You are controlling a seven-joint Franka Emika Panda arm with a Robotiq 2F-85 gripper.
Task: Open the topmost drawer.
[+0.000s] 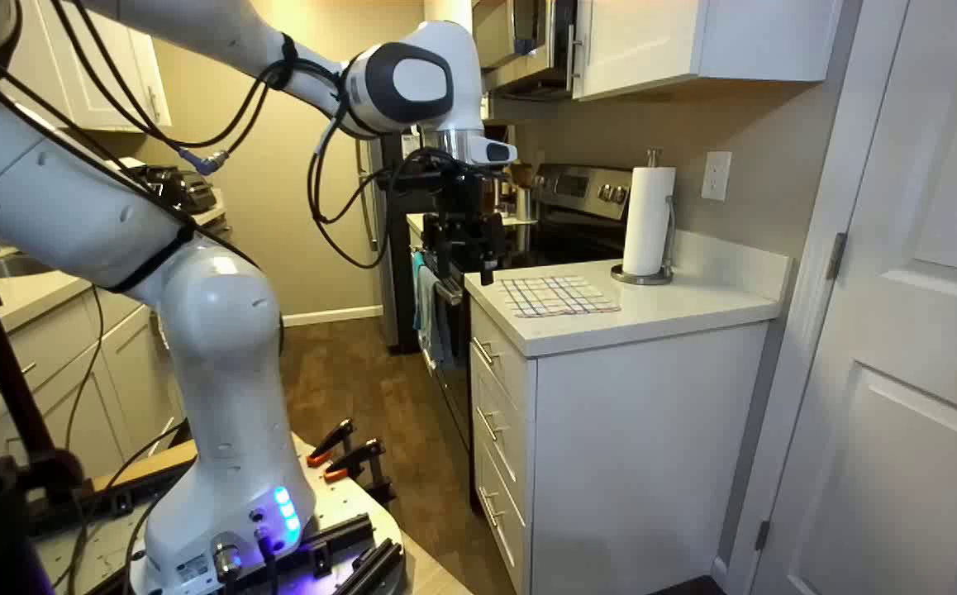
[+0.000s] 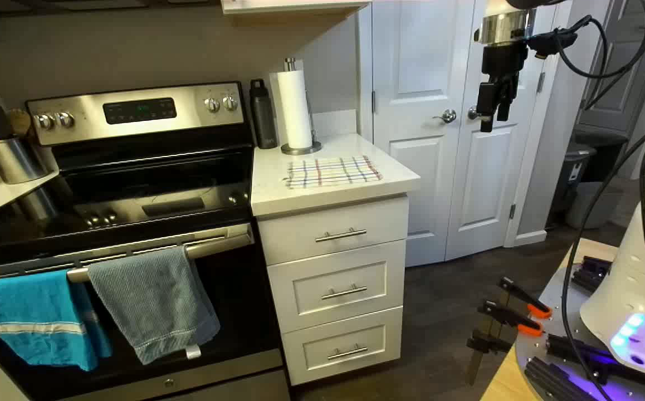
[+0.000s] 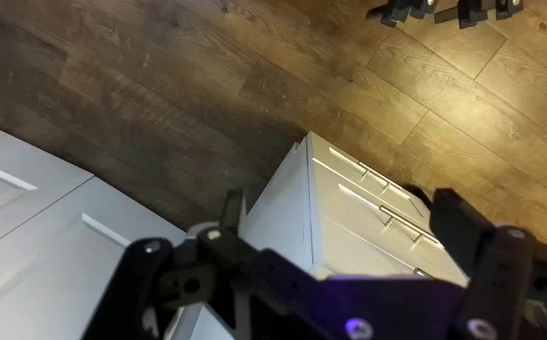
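- Evidently the gripper is released: in the wrist view its two fingers stand wide apart, grasping nothing. In an exterior view it hangs in mid-air, pointing down and clear of every surface.
- The arm that carries it rises from its base, leans back, then bends and reaches across toward the countertop, the wrist turned downward.
- Beyond and below the gripper, the topmost drawer sits directly under the countertop, closed, its smooth white front aligned with the two panelled drawers beneath.
- Across that front runs a straight metal handle, horizontal and well apart from the fingers; the wrist view shows just one end, the gripper covering the rest.
- On the countertop a checked cloth lies flat, and behind it a paper towel roll stands upright next to a dark bottle.
- Farthest back, past the end of the countertop, white doors stand side by side.
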